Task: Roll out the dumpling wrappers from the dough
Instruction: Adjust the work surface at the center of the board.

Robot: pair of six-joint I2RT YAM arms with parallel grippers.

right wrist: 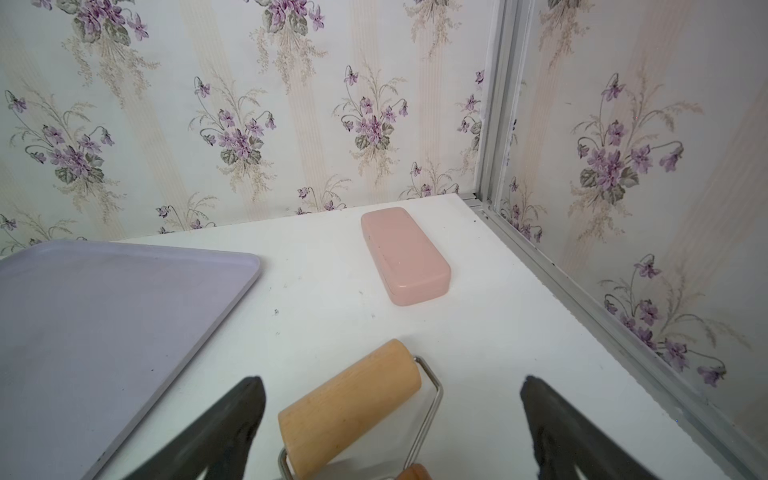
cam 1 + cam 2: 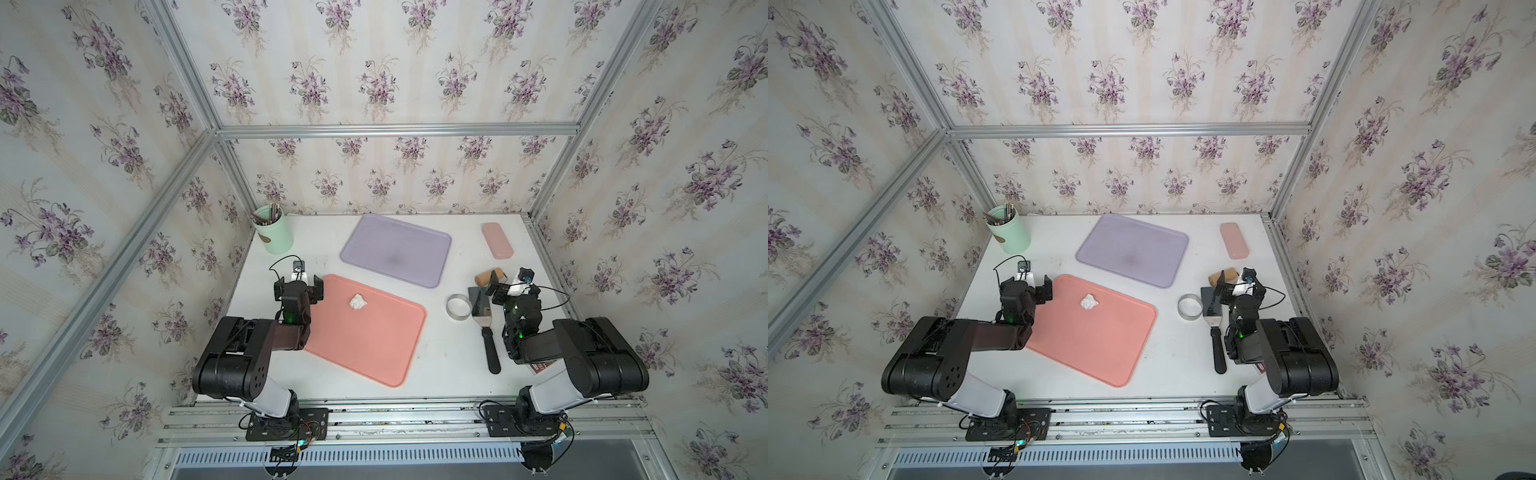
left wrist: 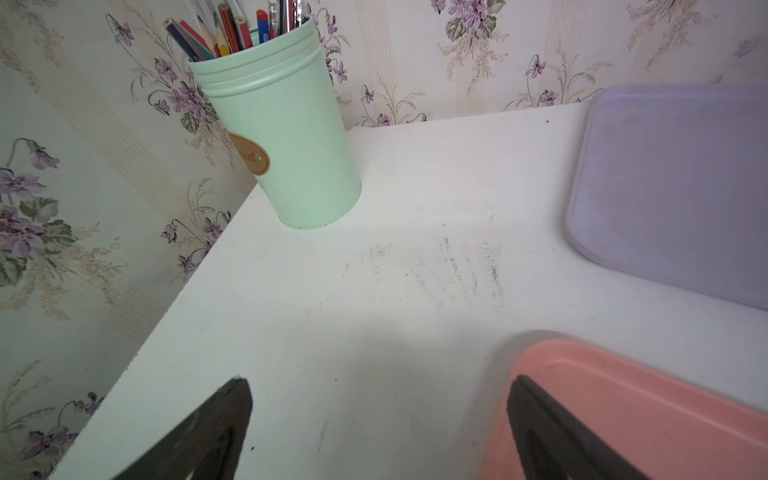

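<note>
Matt dough (image 2: 357, 302), wooden roller (image 1: 349, 409), shiny metal ring (image 2: 459, 306).

I find no word or number here that I can truly read. The one label is a brown oval badge (image 3: 254, 156) on the side of the mint-green pencil cup (image 3: 291, 124). In my left wrist view it bears raised lettering in its own colour, but the letters are too faint and blurred for me to spell out. In both top views that badge is only a brown spot. Half hidden under my right arm (image 2: 590, 357) lies a red-and-white printed piece (image 2: 541, 367), and its marks are too small to make out.
</note>
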